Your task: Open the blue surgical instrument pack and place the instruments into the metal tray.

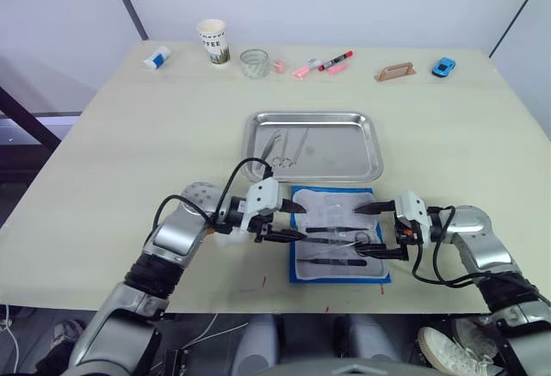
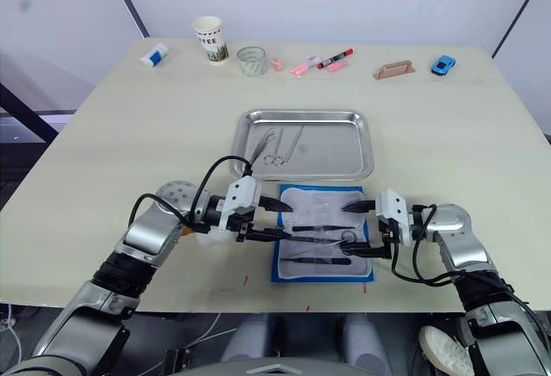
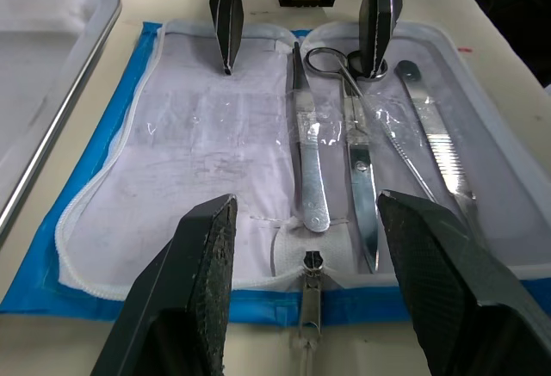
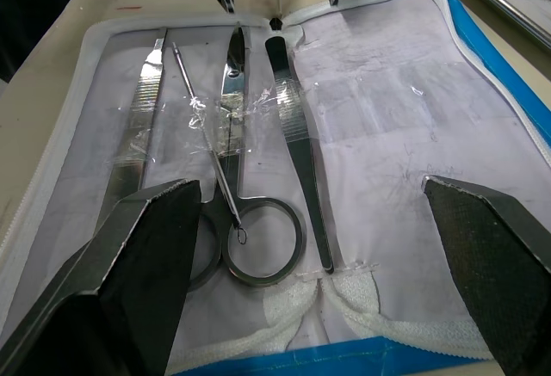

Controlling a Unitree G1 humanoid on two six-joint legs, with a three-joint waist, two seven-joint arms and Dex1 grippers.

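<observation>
The blue surgical instrument pack (image 1: 337, 237) lies unzipped and flat between my two grippers, its pale lining up, just on my side of the metal tray (image 1: 315, 145), where a few slim tools already lie; my left gripper (image 1: 287, 221) hovers at one short end of the pack with its fingers partly open and holding nothing; my right gripper (image 1: 376, 230) faces it from the other end, wide open and equally empty; the instruments (image 3: 357, 139) still in the pack lie side by side straight ahead of my left fingertips, a pair of tweezers (image 3: 307, 148) nearest the middle, ring-handled scissors (image 4: 238, 161) and a thin probe beside it, a serrated flat tool furthest over; I judge them light, stiff and slippery, polished steel lying flush on soft fabric under a crinkled clear strap; the tweezers look best pinched across the mid-shank; the lining will likely lift and drag with them.
</observation>
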